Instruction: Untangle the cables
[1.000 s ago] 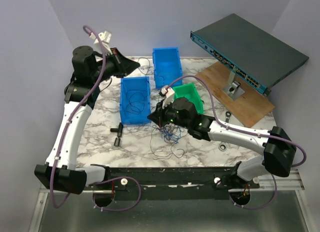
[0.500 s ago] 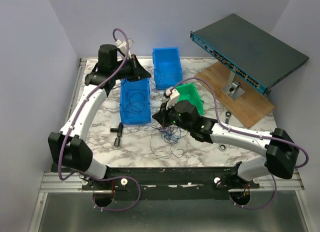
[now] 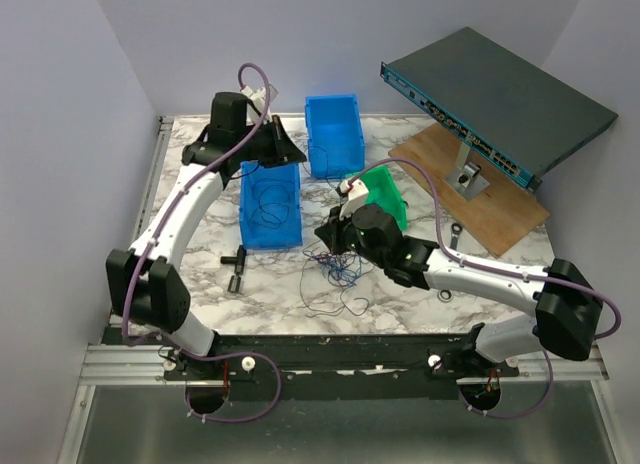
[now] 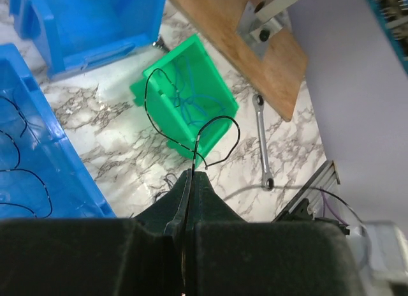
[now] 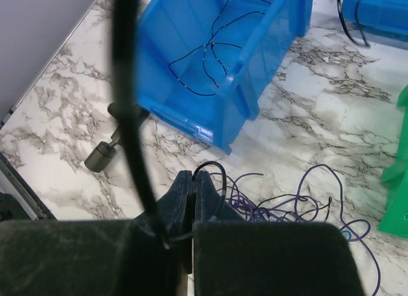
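Note:
A tangle of purple and black cables [image 3: 336,274] lies on the marble table in front of the near blue bin [image 3: 270,199]; it also shows in the right wrist view [image 5: 299,203]. My right gripper [image 3: 326,231] hovers well above the tangle's far edge and is shut [image 5: 193,176] on a thin black cable [image 5: 215,166]. My left gripper [image 3: 283,144] is above the far end of the near blue bin, shut [image 4: 191,175] on another thin black cable [image 4: 220,120] that loops out from its tips. The near blue bin holds black cables [image 5: 210,60].
A second blue bin [image 3: 333,134] stands at the back and a green bin [image 3: 388,196] with cables in it beside my right arm. A network switch [image 3: 500,99] on a stand sits over a wooden board [image 3: 485,199]. A wrench [image 3: 455,231] and a black tool [image 3: 237,269] lie on the table.
My left arm has swung from the back left corner rightwards to over the near blue bin, still holding its black cable. My right gripper has shifted slightly right.

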Controlling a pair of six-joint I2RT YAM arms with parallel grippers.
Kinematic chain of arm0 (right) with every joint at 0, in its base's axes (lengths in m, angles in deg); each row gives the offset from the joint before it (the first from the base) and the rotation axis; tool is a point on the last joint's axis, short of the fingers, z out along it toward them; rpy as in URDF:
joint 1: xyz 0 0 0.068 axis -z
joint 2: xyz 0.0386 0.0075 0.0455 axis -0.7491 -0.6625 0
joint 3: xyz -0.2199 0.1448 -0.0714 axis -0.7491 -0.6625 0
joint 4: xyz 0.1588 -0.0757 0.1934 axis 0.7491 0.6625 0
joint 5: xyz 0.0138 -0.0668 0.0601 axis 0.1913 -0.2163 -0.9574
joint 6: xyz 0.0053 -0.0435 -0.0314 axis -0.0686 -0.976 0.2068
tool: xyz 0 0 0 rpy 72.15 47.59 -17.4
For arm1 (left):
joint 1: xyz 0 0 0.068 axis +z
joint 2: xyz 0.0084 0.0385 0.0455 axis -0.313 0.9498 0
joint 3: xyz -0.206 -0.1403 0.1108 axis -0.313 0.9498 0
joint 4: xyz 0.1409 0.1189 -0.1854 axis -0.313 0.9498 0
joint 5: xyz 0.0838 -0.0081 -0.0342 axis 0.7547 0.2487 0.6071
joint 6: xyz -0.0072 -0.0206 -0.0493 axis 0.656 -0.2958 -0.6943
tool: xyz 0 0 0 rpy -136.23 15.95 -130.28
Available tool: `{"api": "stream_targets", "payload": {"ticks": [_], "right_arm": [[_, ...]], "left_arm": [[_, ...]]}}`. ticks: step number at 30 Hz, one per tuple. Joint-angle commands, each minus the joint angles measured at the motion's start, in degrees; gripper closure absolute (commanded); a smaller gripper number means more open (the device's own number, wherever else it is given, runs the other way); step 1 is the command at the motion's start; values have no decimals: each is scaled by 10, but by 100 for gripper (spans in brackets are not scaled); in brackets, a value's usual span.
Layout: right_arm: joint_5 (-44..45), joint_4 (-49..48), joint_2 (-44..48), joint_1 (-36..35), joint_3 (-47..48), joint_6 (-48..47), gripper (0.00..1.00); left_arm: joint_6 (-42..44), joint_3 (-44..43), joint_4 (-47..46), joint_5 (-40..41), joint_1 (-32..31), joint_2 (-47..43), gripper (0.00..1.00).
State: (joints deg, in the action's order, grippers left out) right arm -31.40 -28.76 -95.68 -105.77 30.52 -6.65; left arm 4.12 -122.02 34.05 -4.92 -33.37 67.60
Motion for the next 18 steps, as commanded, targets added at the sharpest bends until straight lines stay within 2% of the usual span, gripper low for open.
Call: {"api": "stream_targets", "payload": {"ticks": [1, 6, 11, 18], "right_arm": [[9, 12, 25, 4, -2, -9, 99], [-37, 32, 14, 4, 32, -35, 99], [-64, 39, 10, 5, 61, -51, 99], [-117, 70, -32, 4, 124, -52, 99]], "left_arm": [[19, -36, 10, 26, -3, -100, 100], [20, -47, 18, 25, -1, -156, 100], [16, -45, 57, 90, 20, -210, 100], [17, -19, 116, 208, 87, -265, 100]]}}
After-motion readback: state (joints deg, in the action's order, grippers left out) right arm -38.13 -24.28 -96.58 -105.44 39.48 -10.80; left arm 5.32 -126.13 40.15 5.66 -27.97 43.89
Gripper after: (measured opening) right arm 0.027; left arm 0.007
